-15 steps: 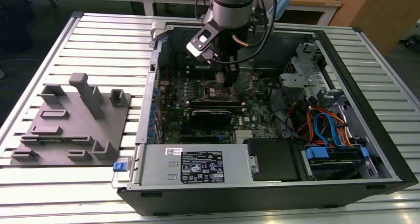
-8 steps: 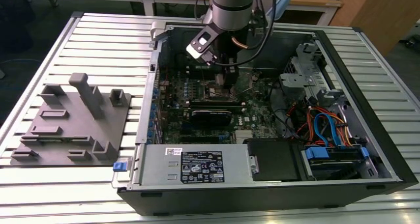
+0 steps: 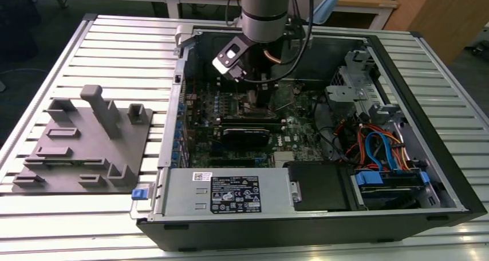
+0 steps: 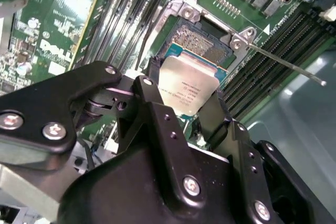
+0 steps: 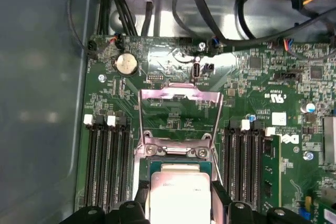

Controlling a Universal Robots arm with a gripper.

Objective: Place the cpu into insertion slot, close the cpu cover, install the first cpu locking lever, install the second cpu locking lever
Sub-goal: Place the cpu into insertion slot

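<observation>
Silver cpu clamped in the gripper over the insertion slot, cpu cover raised open, memory slots flanking

Arm vertical, pincer downward, tight on both sides of the cpu.

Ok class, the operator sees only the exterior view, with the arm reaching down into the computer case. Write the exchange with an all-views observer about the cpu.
Operator: Is the cpu held?
Observer: Yes, the second wrist view shows the end effector shut on the cpu.
Operator: Cover closed?
Observer: No, the first wrist view shows the cpu cover standing open.
Operator: Slot filled?
Observer: Not yet; the insertion slot shows bare contacts beyond the cpu.
</observation>
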